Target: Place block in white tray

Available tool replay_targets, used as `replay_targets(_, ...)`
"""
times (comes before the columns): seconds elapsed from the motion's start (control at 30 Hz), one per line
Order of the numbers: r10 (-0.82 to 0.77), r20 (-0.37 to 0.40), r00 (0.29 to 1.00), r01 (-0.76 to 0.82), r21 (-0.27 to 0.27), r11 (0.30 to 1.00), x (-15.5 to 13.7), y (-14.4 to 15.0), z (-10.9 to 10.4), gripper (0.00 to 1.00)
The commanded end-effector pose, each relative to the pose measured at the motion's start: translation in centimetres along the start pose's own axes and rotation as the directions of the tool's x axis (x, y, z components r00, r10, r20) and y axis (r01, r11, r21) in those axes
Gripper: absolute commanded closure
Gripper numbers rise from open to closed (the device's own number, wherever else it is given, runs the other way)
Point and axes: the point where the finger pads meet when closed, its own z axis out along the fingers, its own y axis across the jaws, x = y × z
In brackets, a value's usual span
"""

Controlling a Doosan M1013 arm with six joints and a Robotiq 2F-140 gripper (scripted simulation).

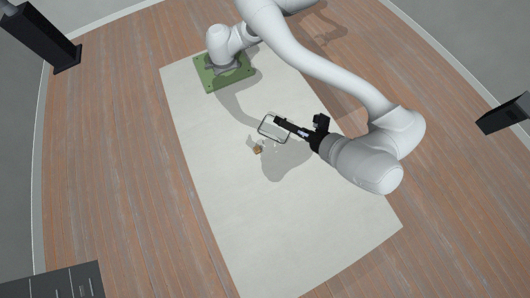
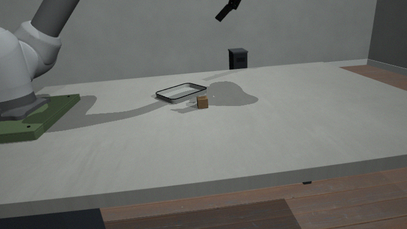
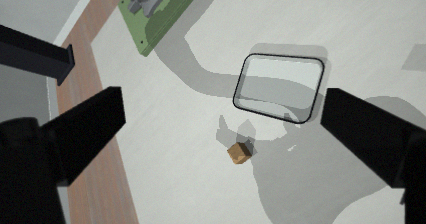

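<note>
Your top view looks steeply down from high above, taking in the whole mat [image 1: 273, 216], the arm and the wood floor around it. Your exterior view sits low, just off the mat's edge, facing across it toward the back wall, with the base [image 2: 53, 115] at the left. Your wrist view looks down between the fingers from well above. All three share the tray [image 1: 261, 123] and the block [image 1: 257, 149] just beside it.

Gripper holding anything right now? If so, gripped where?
Nothing held. The gripper is open, high above the table; the block sits on the mat beside the white tray.
</note>
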Motion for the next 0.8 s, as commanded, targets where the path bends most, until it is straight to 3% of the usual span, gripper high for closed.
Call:
replay_targets(0.0,0.0,0.001,1.0,0.0,-0.002,1.0,0.1,-0.1,-0.1,0.0)
replay_targets(0.53,0.0,0.001,1.0,0.0,-0.002,1.0,0.1,-0.1,-0.1,0.0)
replay_targets(0.57,-0.002,0.002,1.0,0.002,-0.003,1.0,0.0,0.0,0.0,0.6)
replay_targets(0.67,-0.039,0.018,0.999,0.04,-0.035,0.999,-0.9,0.0,0.9,0.6)
replay_targets(0.77,-0.145,0.091,0.985,0.155,-0.116,0.981,-3.8,0.7,3.9,0.6)
